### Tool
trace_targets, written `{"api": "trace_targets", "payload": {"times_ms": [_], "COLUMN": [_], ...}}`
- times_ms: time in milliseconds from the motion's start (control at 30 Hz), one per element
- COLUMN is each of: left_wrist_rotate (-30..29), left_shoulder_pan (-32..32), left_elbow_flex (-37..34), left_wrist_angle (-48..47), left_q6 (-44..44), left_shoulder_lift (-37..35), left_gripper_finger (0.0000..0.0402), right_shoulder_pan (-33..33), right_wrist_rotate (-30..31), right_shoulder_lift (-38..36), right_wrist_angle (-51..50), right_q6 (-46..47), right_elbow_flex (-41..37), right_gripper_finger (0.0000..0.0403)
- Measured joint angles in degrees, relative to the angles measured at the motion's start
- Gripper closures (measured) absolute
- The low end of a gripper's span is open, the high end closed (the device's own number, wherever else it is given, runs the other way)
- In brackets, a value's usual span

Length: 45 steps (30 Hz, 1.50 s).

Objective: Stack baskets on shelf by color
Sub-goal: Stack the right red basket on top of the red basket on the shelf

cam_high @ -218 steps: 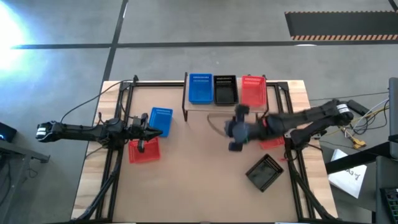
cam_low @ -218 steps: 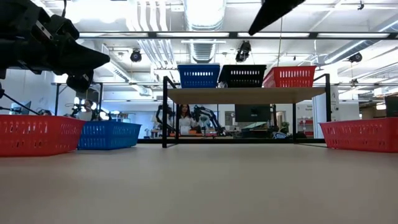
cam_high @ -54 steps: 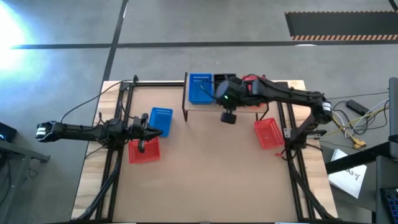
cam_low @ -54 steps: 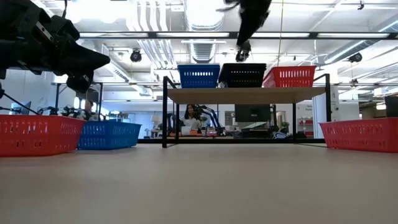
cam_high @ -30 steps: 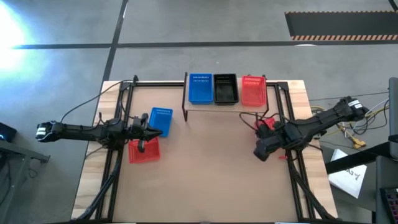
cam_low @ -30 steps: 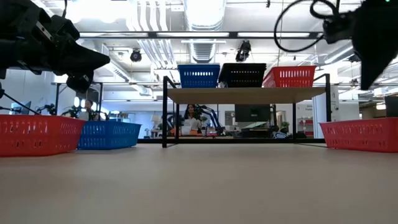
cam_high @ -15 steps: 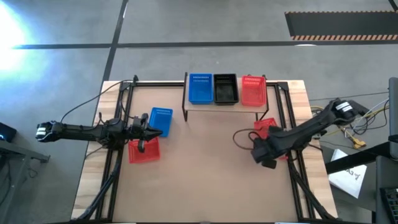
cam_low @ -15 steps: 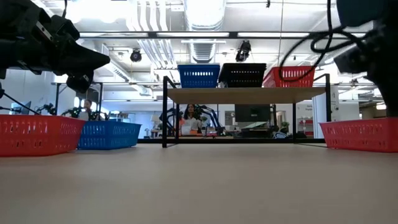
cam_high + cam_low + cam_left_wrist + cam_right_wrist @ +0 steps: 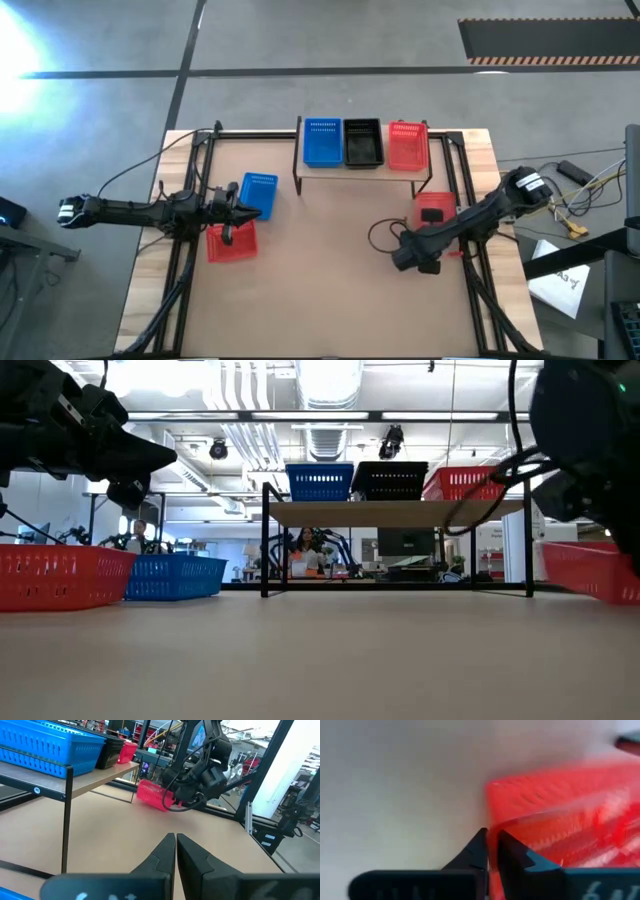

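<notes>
The shelf [image 9: 362, 170] stands at the table's far middle and carries a blue basket [image 9: 322, 142], a black basket [image 9: 362, 142] and a red basket [image 9: 407, 147]. Another blue basket [image 9: 258, 195] and a red basket [image 9: 231, 242] lie on the table at the left. My left gripper [image 9: 175, 837] hovers shut and empty above them [image 9: 238, 207]. My right gripper [image 9: 491, 834] is shut on a red basket [image 9: 438, 212] at the table's right side, reaching down beside it [image 9: 420, 243]. This basket looks tilted in the low view [image 9: 592, 570]. My right gripper pinches the red basket's rim [image 9: 496, 827] between its two fingers, by a corner at the basket's near end. The fingers come from above, slanting down. The basket sits tilted in the low view; which part still rests on the table is out of view.
Black metal frame rails [image 9: 195, 190] run along the table's left and right sides [image 9: 470, 250]. The middle and near part of the tabletop [image 9: 320, 280] is bare. A cable loop [image 9: 382, 238] hangs by my right wrist. People show in the room beyond the shelf [image 9: 297, 550].
My right gripper has gone a little toward the table's right and near edges and down at the right-hand red basket. That basket lay level on the table and now stands tilted in the low view.
</notes>
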Motion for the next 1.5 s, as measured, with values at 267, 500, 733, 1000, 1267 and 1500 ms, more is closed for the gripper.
{"api": "trace_targets", "payload": {"times_ms": [267, 500, 733, 1000, 1267, 1500], "left_wrist_rotate": [0.0, 0.0, 0.0, 0.0, 0.0, 0.0], "left_shoulder_pan": [0.0, 0.0, 0.0, 0.0, 0.0, 0.0], "left_elbow_flex": [0.0, 0.0, 0.0, 0.0, 0.0, 0.0], "left_wrist_angle": [0.0, 0.0, 0.0, 0.0, 0.0, 0.0], "left_q6": [0.0, 0.0, 0.0, 0.0, 0.0, 0.0], "left_shoulder_lift": [0.0, 0.0, 0.0, 0.0, 0.0, 0.0], "left_gripper_finger": [0.0402, 0.0402, 0.0402, 0.0402, 0.0402, 0.0402], "right_shoulder_pan": [2.6, 6.0, 6.2, 0.0, -19.1, -31.1], "right_wrist_rotate": [-1.5, 4.1, 19.2, 38.7, 29.7, 21.8], "right_shoulder_lift": [-1.9, -2.4, -2.3, -2.9, -4.2, -4.4], "right_wrist_angle": [6.1, 4.6, -5.7, -14.4, -15.2, -15.1], "right_q6": [0.2, -3.4, -8.6, -17.9, -33.0, -39.5], "right_elbow_flex": [9.8, 25.8, 39.3, 47.7, 47.0, 45.8], "right_gripper_finger": [0.0394, 0.0394, 0.0394, 0.0394, 0.0394, 0.0394]}}
